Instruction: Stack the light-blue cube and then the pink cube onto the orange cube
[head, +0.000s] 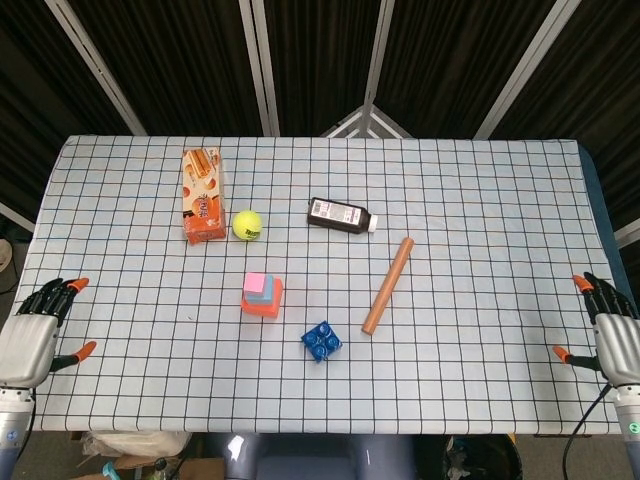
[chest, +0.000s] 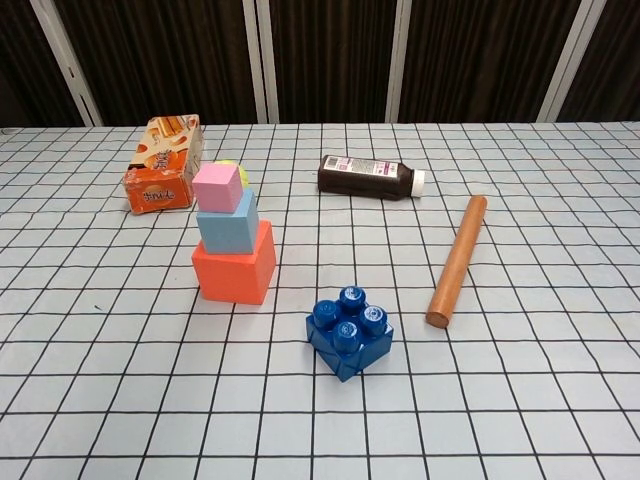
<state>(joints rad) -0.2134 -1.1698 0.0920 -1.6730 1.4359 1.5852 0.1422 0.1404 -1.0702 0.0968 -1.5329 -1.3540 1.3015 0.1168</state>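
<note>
A three-cube tower stands left of the table's middle: the orange cube (chest: 236, 265) at the bottom, the light-blue cube (chest: 228, 223) on it, the pink cube (chest: 219, 187) on top. From above the same tower shows as pink cube (head: 256, 283), light-blue cube (head: 264, 294) and orange cube (head: 266, 305). My left hand (head: 28, 335) hovers at the table's near left corner, fingers spread, holding nothing. My right hand (head: 612, 333) sits at the near right edge, also spread and empty. Neither hand shows in the chest view.
An orange snack box (head: 202, 195) and a tennis ball (head: 247, 225) lie behind the tower. A dark bottle (head: 342, 216) lies at centre. A wooden cylinder (head: 388, 285) and a blue studded brick (head: 321, 342) lie to the right of the tower.
</note>
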